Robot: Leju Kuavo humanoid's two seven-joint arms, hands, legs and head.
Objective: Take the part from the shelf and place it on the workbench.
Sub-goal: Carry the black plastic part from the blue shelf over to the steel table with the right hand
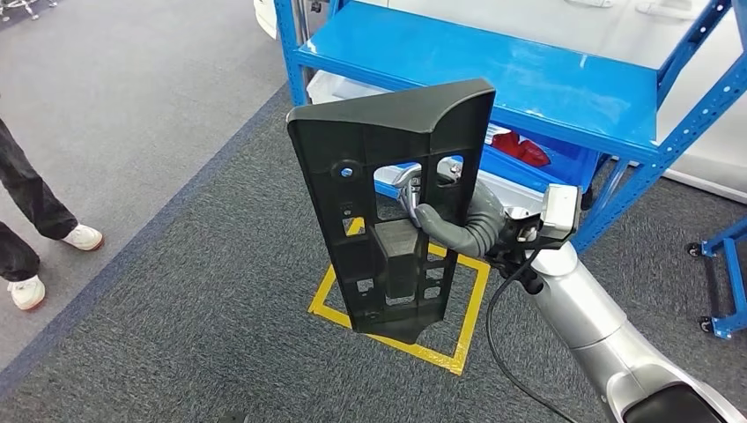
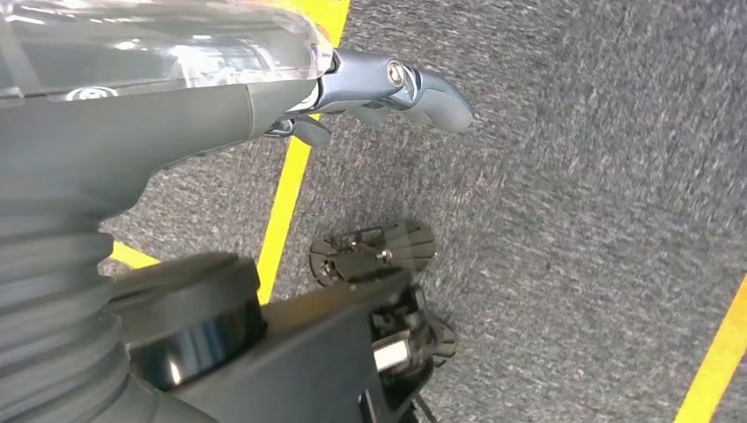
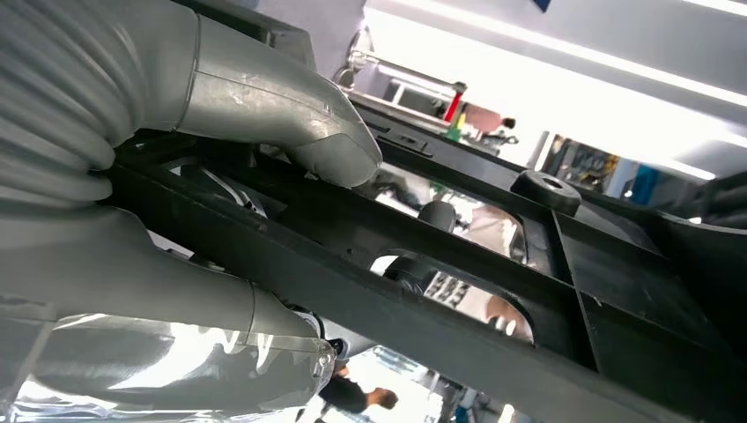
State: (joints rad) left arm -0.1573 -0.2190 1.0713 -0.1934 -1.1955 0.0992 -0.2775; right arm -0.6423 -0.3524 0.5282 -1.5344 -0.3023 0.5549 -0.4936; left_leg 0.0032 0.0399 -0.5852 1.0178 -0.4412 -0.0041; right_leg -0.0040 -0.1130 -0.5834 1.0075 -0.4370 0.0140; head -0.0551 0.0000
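Observation:
A large black plastic part (image 1: 388, 150), a tall ribbed panel with cut-outs and a flared top, hangs upright in the air in front of the blue shelf (image 1: 528, 79). My right hand (image 1: 432, 216) grips it from behind, fingers hooked through a cut-out. In the right wrist view the grey thumb (image 3: 291, 115) presses on a black rib of the part (image 3: 493, 291). My left hand (image 2: 379, 88) hangs over the grey carpet with nothing in it, its fingers loosely extended.
A yellow tape square (image 1: 458, 352) marks the carpet below the part. The shelf's lower level carries a blue bin (image 1: 564, 163) with red items and a white tray (image 1: 335, 86). A person's legs and white shoes (image 1: 35, 238) stand at the left. A blue wheeled frame (image 1: 722, 282) is at right.

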